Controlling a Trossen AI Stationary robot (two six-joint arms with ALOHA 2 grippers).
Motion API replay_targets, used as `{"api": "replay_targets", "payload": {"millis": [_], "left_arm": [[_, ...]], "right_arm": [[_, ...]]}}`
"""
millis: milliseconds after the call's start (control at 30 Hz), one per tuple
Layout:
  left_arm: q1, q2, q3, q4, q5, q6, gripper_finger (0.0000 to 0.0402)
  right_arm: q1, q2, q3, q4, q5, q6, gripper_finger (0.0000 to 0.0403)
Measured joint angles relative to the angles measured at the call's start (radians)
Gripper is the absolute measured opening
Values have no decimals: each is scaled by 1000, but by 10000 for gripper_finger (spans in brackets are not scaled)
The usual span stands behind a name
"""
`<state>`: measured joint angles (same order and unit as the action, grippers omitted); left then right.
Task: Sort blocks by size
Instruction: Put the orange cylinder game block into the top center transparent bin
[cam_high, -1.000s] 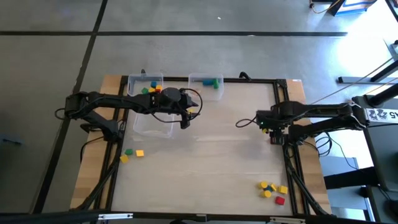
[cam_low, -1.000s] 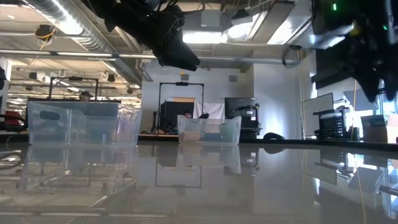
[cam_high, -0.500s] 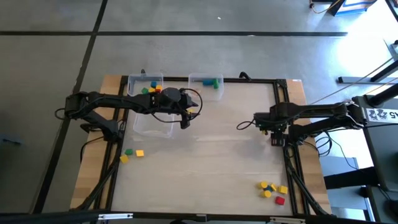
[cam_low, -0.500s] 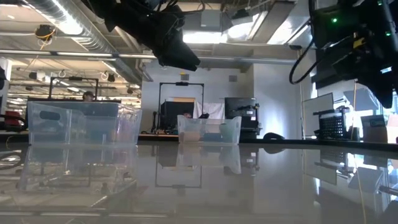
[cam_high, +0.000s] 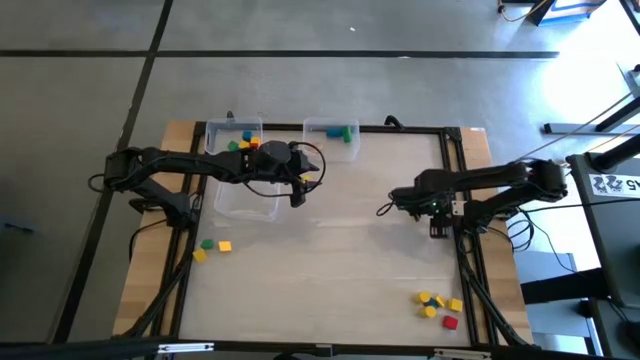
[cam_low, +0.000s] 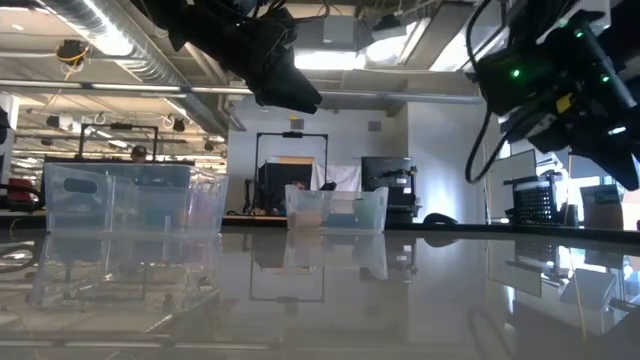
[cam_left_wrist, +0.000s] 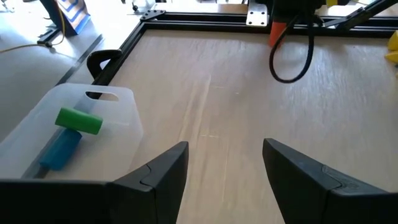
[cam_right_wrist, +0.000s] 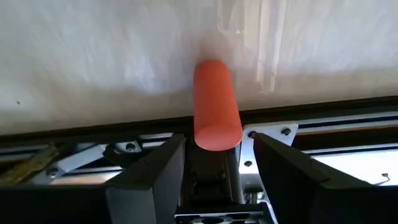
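My right gripper (cam_high: 436, 216) is over the table's right side, part open over an orange-red cylinder block (cam_right_wrist: 214, 99), which also shows in the left wrist view (cam_left_wrist: 278, 35). My left gripper (cam_high: 298, 190) hangs open and empty at the right edge of a large clear bin (cam_high: 245, 198). Its fingers (cam_left_wrist: 224, 165) frame bare table. Loose blocks lie at the left (cam_high: 211, 247) and at the near right (cam_high: 437, 304). More blocks lie in the far left bin (cam_high: 236, 143). A green cylinder (cam_left_wrist: 79, 120) and a blue block (cam_left_wrist: 61, 149) lie in the small far bin (cam_high: 332, 134). My right gripper has the cylinder's near end (cam_right_wrist: 217, 134) between its two fingers. The cylinder runs along the fingers and sticks out past their tips. The fingers point steeply down, slanting toward the table's left. The cylinder's far end stands on the table by the right frame bar.
A black metal frame (cam_high: 452, 160) borders the table. Cables loop by both wrists (cam_left_wrist: 292, 56). The middle of the table (cam_high: 350, 250) holds no objects. Benches, shelves and a person far off show in the room behind.
My right gripper has hardly shifted but has tipped, its wrist swinging over the table.
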<state>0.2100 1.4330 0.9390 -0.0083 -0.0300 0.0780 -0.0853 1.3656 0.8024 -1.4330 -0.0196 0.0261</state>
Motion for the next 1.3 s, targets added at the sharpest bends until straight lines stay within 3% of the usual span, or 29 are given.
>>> {"api": "replay_targets", "payload": {"millis": [200, 533, 800, 1300], "left_arm": [[0, 0, 0, -3, 0, 0, 205], [0, 0, 0, -8, 0, 9, 205], [0, 0, 0, -12, 0, 12, 205], [0, 0, 0, -11, 0, 19, 205]], "right_arm": [[0, 69, 0, 4, 0, -27, 199], [0, 180, 0, 27, 1, -58, 236], [0, 278, 0, 30, 27, -113, 237], [0, 307, -34, 109, 18, -197, 237]]}}
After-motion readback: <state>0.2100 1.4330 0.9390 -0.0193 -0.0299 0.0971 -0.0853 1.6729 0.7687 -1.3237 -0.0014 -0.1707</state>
